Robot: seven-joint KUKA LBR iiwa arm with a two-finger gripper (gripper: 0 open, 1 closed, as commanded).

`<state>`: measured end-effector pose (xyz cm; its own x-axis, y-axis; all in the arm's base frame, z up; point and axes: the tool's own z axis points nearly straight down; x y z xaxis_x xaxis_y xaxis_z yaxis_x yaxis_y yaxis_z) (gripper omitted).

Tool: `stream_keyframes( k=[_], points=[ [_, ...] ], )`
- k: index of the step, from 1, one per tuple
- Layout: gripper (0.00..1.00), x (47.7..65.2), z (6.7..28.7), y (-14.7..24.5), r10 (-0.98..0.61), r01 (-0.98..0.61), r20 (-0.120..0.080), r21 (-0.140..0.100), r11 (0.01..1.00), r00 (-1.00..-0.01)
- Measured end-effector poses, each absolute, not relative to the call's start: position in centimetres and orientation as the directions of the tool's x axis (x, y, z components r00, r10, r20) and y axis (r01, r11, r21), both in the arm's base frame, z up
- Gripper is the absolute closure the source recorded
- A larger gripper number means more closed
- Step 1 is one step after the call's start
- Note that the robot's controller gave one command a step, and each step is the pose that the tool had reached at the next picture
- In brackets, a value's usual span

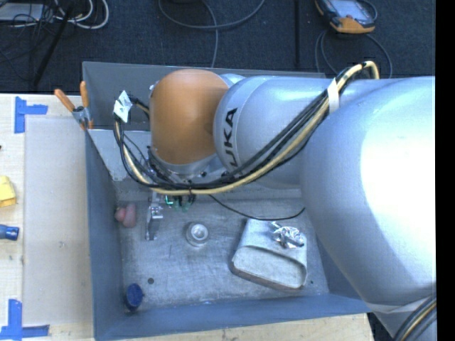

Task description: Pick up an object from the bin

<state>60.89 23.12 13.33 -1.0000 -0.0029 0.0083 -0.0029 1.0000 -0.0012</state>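
Okay, gripper (152,222) sits low over the bin (213,290) floor, just left of the round silver cap (197,234). Can't tell if it's open or closed. The pink lump (126,215) is farther left of the cap, just beside the gripper. The grey pad (266,265) is right of the cap, and the blue piece (133,295) is below-left.

You are looking at a robotics lab: a KUKA arm (284,133) is hanging over a metal bin (185,279), cables (85,6) lying behind.
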Motion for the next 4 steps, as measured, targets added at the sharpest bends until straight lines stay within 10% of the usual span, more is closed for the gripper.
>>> stream_keyframes(
  k=[3, 4],
  points=[
    [0.0, 61.7, 7.0, 24.3, 0.217, 0.217, -0.002, 0.0, 0.976, -0.976],
    [1.0, 61.9, 7.4, 24.4, 0.221, 0.221, -0.007, 0.005, 0.975, -0.975]
  ],
)
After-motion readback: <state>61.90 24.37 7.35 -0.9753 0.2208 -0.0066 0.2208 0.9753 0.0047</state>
